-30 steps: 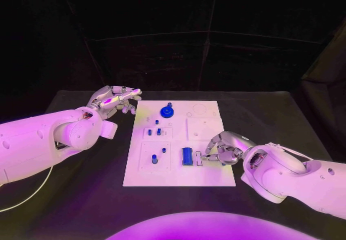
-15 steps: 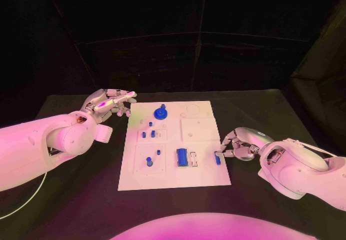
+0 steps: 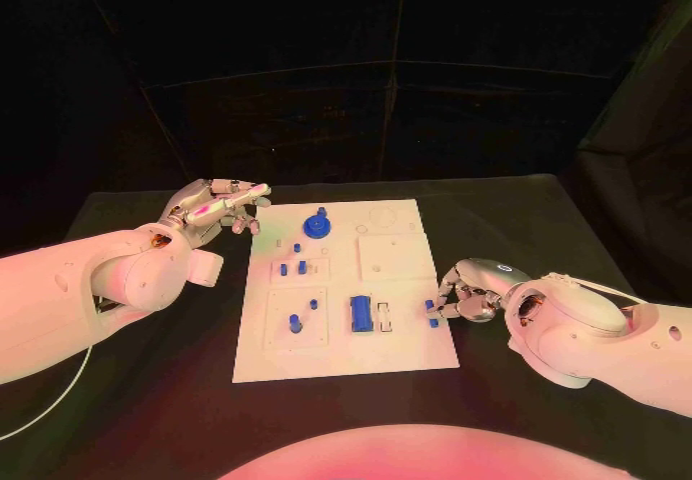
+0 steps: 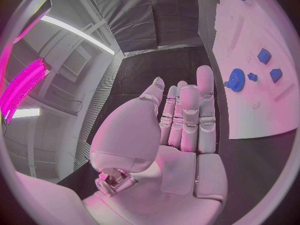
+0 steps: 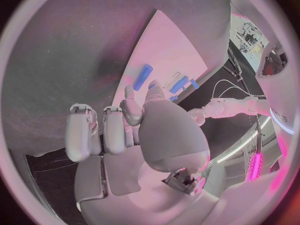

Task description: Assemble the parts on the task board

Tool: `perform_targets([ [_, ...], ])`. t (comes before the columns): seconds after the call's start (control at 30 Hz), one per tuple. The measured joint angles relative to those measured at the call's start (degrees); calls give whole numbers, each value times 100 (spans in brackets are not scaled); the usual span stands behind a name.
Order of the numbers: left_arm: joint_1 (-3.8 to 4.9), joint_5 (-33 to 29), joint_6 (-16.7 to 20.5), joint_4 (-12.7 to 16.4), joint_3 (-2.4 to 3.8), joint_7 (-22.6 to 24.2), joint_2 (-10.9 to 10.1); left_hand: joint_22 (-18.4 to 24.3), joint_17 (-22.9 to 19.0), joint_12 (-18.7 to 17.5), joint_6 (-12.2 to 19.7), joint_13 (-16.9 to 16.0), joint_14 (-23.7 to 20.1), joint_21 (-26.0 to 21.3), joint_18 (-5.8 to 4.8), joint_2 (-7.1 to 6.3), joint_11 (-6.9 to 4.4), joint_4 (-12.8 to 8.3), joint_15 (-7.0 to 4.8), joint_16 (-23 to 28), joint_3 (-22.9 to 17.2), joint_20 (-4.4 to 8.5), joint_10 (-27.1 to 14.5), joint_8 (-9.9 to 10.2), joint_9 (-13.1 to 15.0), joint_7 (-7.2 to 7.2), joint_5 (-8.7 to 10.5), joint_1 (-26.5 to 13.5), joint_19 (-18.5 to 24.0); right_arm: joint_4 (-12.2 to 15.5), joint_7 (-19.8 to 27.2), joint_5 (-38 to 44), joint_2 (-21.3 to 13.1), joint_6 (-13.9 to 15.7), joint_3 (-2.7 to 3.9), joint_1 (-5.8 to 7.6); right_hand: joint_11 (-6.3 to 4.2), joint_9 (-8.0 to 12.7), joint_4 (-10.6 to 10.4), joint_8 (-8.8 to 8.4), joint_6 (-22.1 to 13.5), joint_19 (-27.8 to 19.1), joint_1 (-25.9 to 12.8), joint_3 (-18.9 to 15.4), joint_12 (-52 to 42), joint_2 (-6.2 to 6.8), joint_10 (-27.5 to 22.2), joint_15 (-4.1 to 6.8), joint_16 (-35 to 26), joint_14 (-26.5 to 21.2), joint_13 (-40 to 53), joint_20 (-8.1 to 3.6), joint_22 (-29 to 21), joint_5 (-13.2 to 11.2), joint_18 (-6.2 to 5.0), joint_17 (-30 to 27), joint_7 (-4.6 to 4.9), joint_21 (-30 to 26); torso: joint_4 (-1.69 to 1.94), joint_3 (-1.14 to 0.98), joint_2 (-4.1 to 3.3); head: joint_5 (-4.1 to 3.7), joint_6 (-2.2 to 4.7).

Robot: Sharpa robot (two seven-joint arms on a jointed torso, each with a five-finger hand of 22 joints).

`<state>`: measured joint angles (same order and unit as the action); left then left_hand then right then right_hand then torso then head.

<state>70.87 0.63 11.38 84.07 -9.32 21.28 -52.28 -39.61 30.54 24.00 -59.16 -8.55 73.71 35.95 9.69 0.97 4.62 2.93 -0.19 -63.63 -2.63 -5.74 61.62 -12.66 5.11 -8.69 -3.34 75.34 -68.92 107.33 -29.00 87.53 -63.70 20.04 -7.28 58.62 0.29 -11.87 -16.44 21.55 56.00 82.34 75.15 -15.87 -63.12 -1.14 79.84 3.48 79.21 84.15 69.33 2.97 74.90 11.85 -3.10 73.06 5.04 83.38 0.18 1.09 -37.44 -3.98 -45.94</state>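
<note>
Task board: the white task board [image 3: 397,340] lies mid-table, long side running near to far, between the two arms.
Parts on the board: a blue gear [image 3: 317,226] stands at the far left; small blue pegs [image 3: 293,268] sit in the middle left; a blue block [image 3: 361,313] sits near the middle.
Right hand, head view: the right hand [image 3: 469,293] is held above the board's right edge, fingers curled in beside a small blue part [image 3: 430,308] lying there.
Right hand, wrist view: fingertips bent toward the board with a blue cylinder [image 5: 142,77] just beyond them; I cannot tell whether they pinch anything.
Left hand, head view: the left hand [image 3: 216,208] hovers off the board's far left corner.
Left hand, wrist view: its fingers [image 4: 187,115] are partly bent, holding nothing, with the gear just beside them.
Since a second ago: the right hand has pulled back from beside the block to the right edge, and the small part now lies there.
</note>
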Motion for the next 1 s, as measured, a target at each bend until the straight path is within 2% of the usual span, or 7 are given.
perform_targets([
  [0.13, -6, 0, -6, -3, 0, 1, 0, 6, 0, 0, 0, 0, 0, 0, 0, 0, 0, -17, 0, 0, 16, 0, 0, 0, -5, 0, 0, 0, 0, -66, -52, 34, 92, -60, 1, -10, 0, -5, 0, -9, 0, 0, 3, 0, 0, -3, 0, 0, 0, 0, 6, 0, 0, 1, 0, -1, 0, 0, 7, 2, 1, 0, -6],
  [0.3, -11, 0, -10, -5, 0, 1, -2, 6, 0, 0, 0, 0, 0, 0, 0, 0, 0, -16, 0, 0, 16, 0, 0, 0, -5, 0, 0, 0, 0, -115, -83, 70, 197, -77, 16, -16, 0, -17, 64, -33, 31, 0, 181, 15, 20, -37, 0, 0, 0, 0, 8, 0, 0, 135, 0, -1, -13, 0, 10, 5, 1, 18, -10],
  [0.63, -20, 0, -20, -8, 0, 1, -2, 5, 0, 0, 0, 4, 0, 0, 0, 0, 0, -16, 0, 0, 16, 0, 0, 0, -4, 0, 0, 0, 0, -186, -107, 164, 320, -141, 35, -21, 1, -23, 399, -93, 93, 0, 712, 146, 40, -73, -1, -1, 0, 0, 27, 0, 0, 280, 0, 5, -10, 0, 6, 9, 4, 25, -19],
  [0.8, -22, 0, -26, -9, 0, 1, -4, 5, 0, 0, 0, 4, 0, 0, 0, 0, 0, -16, 0, 0, 16, 0, 0, 0, -4, 0, 0, 0, 0, -193, -145, 294, 383, -241, 50, -17, 2, -23, 599, -118, 102, 0, 955, 277, 82, -105, -2, -14, 0, 7, 21, 0, 0, 26, 0, 5, -3, 0, 5, 9, 4, 26, -26],
  [1.0, -24, 0, -33, -12, 0, 1, -6, 4, 0, 0, 0, 4, 0, 0, 0, 0, 0, -16, 0, 0, 16, 0, 0, 0, -4, 0, 0, 0, 0, -195, -240, 549, 477, -466, 75, -4, 4, -24, 696, -146, 113, 0, 1075, 317, 152, -91, -2, -23, 0, 0, -11, 0, 0, -34, 0, -1, 8, 0, 5, 9, 7, 37, -28],
])
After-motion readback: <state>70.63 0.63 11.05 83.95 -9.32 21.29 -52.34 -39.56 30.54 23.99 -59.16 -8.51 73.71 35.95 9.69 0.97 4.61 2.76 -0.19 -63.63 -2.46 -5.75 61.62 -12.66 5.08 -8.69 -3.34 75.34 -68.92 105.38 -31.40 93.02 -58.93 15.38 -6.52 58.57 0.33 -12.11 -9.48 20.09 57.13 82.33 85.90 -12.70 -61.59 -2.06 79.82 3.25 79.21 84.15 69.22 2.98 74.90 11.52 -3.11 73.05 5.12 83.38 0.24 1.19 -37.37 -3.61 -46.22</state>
